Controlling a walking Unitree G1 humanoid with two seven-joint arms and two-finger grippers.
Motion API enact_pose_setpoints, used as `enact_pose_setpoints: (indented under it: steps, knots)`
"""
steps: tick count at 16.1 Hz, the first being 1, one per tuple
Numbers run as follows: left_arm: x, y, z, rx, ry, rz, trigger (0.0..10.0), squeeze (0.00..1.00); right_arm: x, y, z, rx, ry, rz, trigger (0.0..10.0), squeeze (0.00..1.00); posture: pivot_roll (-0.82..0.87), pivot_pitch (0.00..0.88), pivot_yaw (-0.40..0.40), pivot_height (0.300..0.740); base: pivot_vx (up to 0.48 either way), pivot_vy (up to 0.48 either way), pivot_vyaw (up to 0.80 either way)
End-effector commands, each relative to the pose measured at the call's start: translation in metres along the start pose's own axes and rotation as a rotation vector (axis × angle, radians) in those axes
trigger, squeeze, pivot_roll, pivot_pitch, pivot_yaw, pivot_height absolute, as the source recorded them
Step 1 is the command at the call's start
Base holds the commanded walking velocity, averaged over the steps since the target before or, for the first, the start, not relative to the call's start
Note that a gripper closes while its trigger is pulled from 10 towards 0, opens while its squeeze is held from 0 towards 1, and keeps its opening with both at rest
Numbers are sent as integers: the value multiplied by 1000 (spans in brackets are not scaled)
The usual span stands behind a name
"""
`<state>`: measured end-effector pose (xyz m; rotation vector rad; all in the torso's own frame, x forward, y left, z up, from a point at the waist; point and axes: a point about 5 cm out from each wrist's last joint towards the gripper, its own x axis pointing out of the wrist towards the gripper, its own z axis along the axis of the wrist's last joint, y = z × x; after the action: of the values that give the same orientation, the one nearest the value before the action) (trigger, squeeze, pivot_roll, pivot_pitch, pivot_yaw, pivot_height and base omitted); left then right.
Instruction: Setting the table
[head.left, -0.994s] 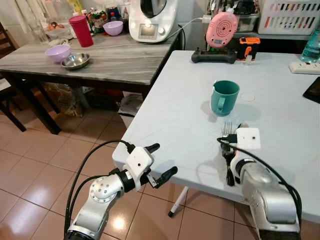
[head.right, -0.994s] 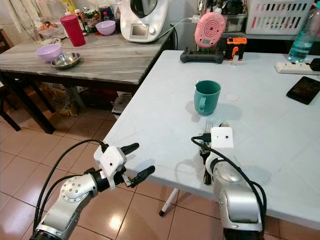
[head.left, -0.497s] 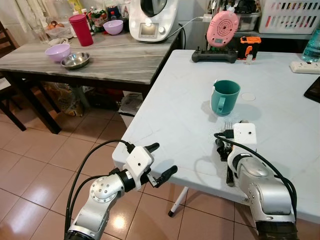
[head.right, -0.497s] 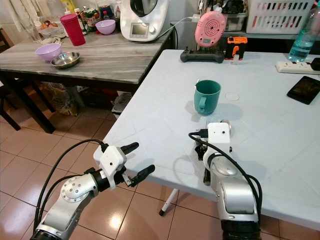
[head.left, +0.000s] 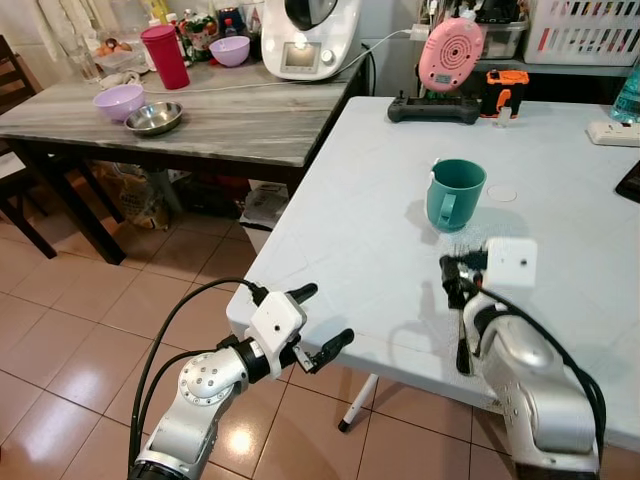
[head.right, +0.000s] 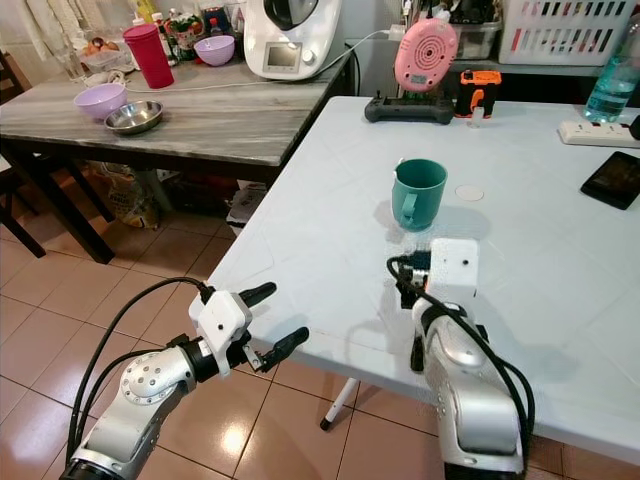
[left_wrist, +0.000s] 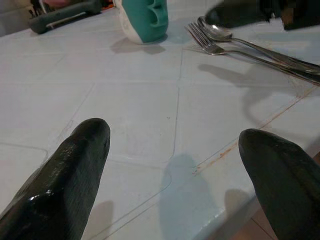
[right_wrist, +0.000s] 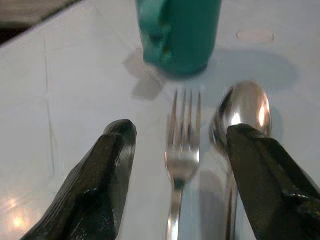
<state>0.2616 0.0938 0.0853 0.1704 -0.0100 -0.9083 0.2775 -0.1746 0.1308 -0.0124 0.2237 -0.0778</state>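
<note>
A teal mug (head.left: 455, 193) stands upright on the white table (head.left: 360, 230). Just in front of it a fork (right_wrist: 182, 145) and a spoon (right_wrist: 242, 107) lie side by side, heads toward the mug (right_wrist: 180, 30). My right gripper (right_wrist: 182, 132) hovers open over them, one finger either side, holding nothing. Its white wrist block (head.left: 510, 262) hides most of the cutlery in the eye views; the handles (head.left: 462, 345) stick out below. My left gripper (head.left: 320, 320) is open and empty, just above the table's near left corner, pointing at the fork (left_wrist: 215, 47).
A marble side table (head.left: 230, 120) at the left carries purple bowls, a steel bowl (head.left: 154, 117), a red cup and a kitchen machine. The white table's far side holds a pink device (head.left: 450, 52), a black controller, a power strip and a phone (head.right: 610, 180). Tiled floor lies below.
My right wrist has risen and tilted a little above the fork and spoon, which lie where they were. The left arm has kept still. The camera has shifted slightly.
</note>
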Motion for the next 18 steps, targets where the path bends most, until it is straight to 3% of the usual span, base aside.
enact_pose_setpoints:
  steps: [1,4,9,18]
  knots:
    - [-3,6,-2,11,17,24,10000,0,-3,3,1,-5,-9,10,10000,0,-328,22,117,740,0,0,0]
    - [-2,5,-4,9,20,14,10000,0,-2,9,-12,-3,44,25,10000,0,-335,26,122,740,0,0,0]
    - [0,4,-2,8,15,7,10000,0,7,23,0,4,24,65,10000,0,-338,31,121,740,0,0,0]
    - [-5,4,-1,10,23,1,10000,0,6,18,-21,2,135,22,10000,0,-327,41,124,740,0,0,0]
